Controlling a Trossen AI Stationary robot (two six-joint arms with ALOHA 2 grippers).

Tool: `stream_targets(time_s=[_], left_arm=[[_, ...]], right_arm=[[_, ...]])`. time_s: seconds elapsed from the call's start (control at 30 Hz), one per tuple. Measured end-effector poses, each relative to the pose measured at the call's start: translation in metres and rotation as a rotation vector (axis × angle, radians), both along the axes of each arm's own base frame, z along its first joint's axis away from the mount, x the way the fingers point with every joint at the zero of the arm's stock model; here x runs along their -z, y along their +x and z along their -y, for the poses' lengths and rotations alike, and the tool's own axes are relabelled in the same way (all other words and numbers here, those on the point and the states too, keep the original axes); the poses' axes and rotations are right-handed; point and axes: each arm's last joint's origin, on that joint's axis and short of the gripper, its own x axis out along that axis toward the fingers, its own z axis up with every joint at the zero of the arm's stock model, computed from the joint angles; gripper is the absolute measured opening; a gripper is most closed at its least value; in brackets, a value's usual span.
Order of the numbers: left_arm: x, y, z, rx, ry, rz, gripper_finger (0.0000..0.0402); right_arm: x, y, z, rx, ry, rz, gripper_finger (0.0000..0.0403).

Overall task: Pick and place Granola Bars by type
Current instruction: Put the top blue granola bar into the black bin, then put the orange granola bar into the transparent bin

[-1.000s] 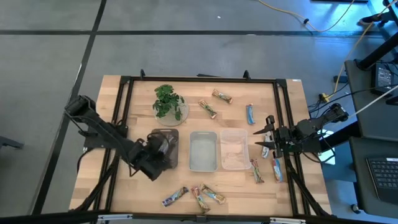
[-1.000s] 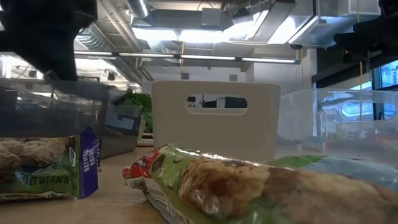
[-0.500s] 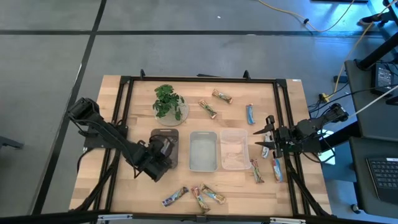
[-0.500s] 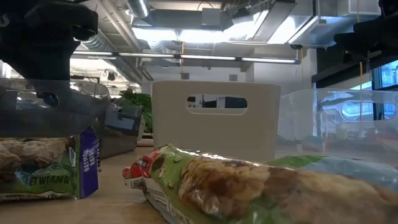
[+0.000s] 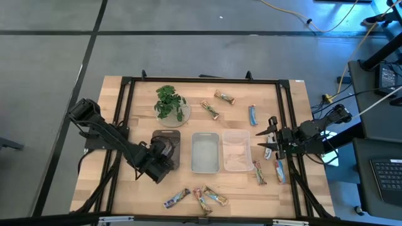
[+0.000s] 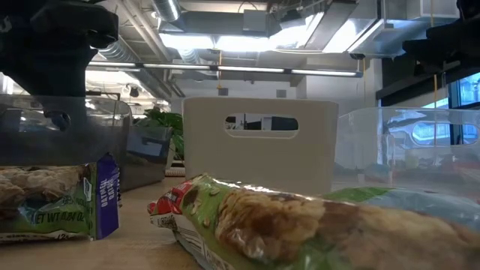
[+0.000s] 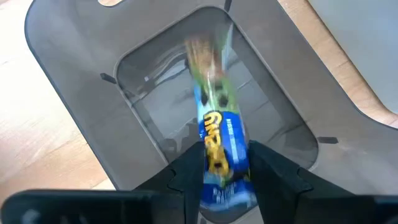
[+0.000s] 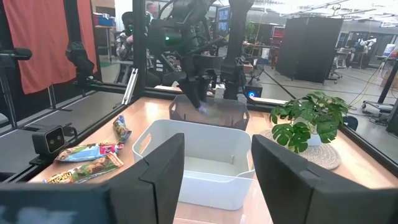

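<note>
Plain plywood tabletop [image 5: 125, 182], dark-railed, so nothing fancy underfoot. Nearest the front edge, three crinkly foil Granola Bars [image 5: 196, 198] are left lying, with a purple-ended one among them. Mid-table, a blue-wrapped bar [image 7: 219, 146] is just let go by the left gripper [image 7: 225, 163] right over the smoky dark bin [image 7: 74, 81], falling in. Beside it, the opaque white bin [image 5: 205, 152] and the clear bin [image 5: 237, 150] look unfilled. By the right rail, the right gripper [image 5: 269, 139] is held spread, idle, near three more bars. Farthest back, three bars and a leafy plant [image 5: 168, 102] remain. Sorting is judged barely started.
</note>
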Motion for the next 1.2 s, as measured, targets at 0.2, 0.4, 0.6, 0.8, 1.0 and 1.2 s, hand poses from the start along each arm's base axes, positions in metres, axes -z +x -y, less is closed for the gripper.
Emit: stream_targets(time_s=[0.2, 0.4, 0.6, 0.8, 1.0, 1.2], left_arm=[[0.0, 0.0, 0.0, 0.006, 0.001, -0.002, 0.0151], [-0.014, -0.002, -0.001, 0.023, -0.051, 0.018, 0.0168], [-0.044, -0.004, -0.012, 0.172, 0.093, 0.131, 0.0169], [-0.062, -0.013, -0.024, 0.511, 0.333, 0.045, 0.0169], [-0.069, -0.012, -0.033, 0.464, 0.445, 0.076, 0.0169], [-0.084, -0.017, -0.06, 0.347, 0.487, 0.104, 0.0168]], right_arm=[[0.0, 0.0, 0.0, 0.0, 0.0, 0.0, 0.0191], [-0.002, 0.0, 0.0, 0.0, 0.01, 0.018, 0.0191], [-0.004, 0.0, 0.0, 0.0, 0.019, 0.037, 0.0191], [-0.003, 0.0, 0.001, 0.014, 0.045, 0.026, 0.0191], [-0.007, -0.001, 0.008, 0.232, 0.318, -0.003, 0.0191], [-0.033, -0.004, 0.011, 0.302, 0.411, -0.078, 0.0191]])
